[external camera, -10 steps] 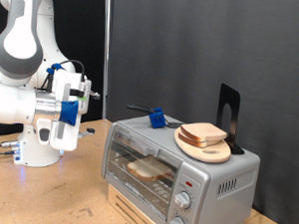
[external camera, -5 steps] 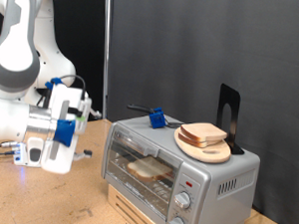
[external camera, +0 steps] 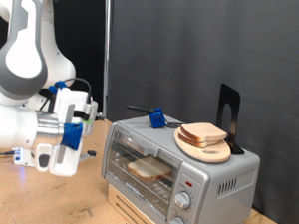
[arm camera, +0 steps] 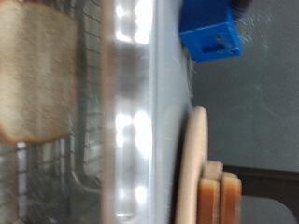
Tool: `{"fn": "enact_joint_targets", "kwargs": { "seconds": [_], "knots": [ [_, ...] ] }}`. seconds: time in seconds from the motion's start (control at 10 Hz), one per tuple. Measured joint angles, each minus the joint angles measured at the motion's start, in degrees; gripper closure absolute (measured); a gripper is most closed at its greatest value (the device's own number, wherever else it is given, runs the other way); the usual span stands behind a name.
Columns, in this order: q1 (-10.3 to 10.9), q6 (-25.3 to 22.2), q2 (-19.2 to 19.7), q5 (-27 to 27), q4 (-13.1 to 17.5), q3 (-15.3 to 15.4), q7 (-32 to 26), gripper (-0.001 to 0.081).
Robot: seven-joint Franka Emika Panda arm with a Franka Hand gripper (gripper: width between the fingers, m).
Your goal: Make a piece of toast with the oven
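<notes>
The oven (external camera: 177, 168) is a silver toaster oven standing at the exterior view's lower right, with its glass door shut. One slice of bread (external camera: 151, 170) lies on the wire rack inside; in the wrist view it shows (arm camera: 37, 79) behind the glass. Two more slices lie stacked on a round wooden plate (external camera: 210, 152) on the oven's top. My gripper (external camera: 56, 153) hangs to the left of the oven, apart from it, with nothing seen in it. Its fingers do not show in the wrist view.
A blue block (external camera: 157, 118) with a dark handle sits on the oven's top; it also shows in the wrist view (arm camera: 210, 37). A black stand (external camera: 227, 115) rises behind the plate. Two knobs (external camera: 183, 200) are on the oven's right panel. The oven sits on a wooden base (external camera: 135, 213).
The hand has stayed at about the same height beside the oven's door, and has shifted slightly towards the oven. The bread and the plate have not moved.
</notes>
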Motion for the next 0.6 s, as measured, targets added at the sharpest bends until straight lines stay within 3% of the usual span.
{"fn": "enact_joint_targets", "kwargs": {
  "seconds": [0.3, 0.5, 0.6],
  "knots": [
    [0.38, 1.58, 6.9, 0.58, 7.75, 1.59, 1.13, 0.0124],
    [0.8, 5.87, 9.54, 5.29, 10.11, 2.31, 1.31, 0.0124],
    [0.76, 5.44, 9.54, 4.7, 10.08, 2.31, 1.23, 0.0124]
  ]
}}
